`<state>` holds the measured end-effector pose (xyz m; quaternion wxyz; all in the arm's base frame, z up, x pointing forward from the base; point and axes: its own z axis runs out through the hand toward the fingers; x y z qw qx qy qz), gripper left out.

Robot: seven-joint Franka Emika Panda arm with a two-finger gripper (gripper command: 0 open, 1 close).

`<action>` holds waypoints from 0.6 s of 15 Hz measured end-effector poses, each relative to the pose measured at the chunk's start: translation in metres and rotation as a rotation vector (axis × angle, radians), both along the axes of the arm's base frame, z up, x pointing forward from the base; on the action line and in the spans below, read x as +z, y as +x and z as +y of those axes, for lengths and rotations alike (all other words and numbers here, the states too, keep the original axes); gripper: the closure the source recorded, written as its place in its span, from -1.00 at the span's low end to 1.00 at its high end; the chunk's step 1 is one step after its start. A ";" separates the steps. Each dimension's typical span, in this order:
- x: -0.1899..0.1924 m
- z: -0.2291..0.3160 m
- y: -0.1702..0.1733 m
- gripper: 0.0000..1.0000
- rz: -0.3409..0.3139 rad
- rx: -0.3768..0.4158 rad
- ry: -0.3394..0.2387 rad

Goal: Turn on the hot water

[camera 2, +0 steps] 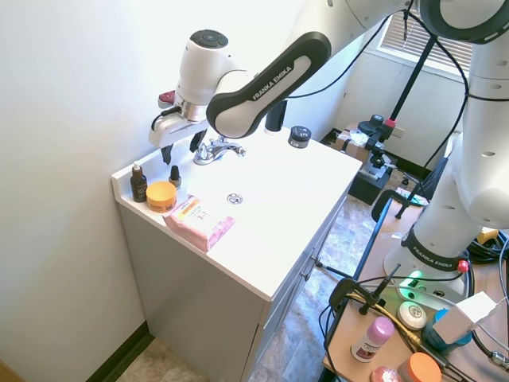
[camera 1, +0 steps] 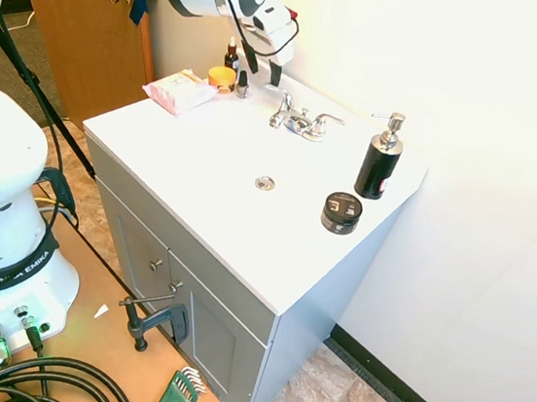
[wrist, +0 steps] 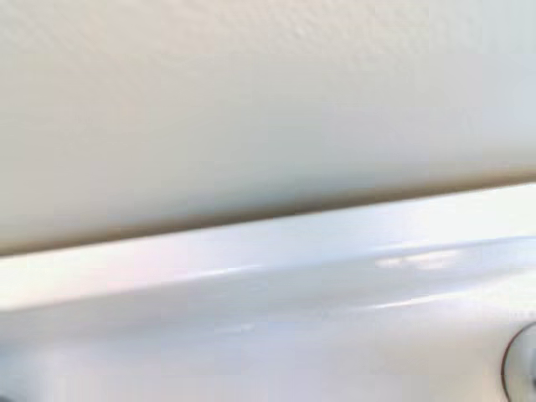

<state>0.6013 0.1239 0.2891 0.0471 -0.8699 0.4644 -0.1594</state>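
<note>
The chrome faucet stands at the back of the white sink top, close to the wall. Its left-hand lever, the hot water one, points up and sits nearest the arm. My gripper hangs open just above and to the left of that lever, apart from it, with nothing between its black fingers. The wrist view shows only the wall, the white back ledge and a blurred chrome sliver at its edge.
A black soap bottle and a round black jar stand right of the faucet. Left of it are an orange jar, two small dropper bottles and a pink pack. The drain lies in front.
</note>
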 end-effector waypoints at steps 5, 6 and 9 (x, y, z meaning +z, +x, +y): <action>0.000 -0.026 -0.037 -1.00 -0.001 -0.032 0.016; 0.006 -0.027 -0.040 -1.00 -0.007 -0.037 0.024; 0.044 -0.018 -0.048 -1.00 -0.049 -0.034 0.066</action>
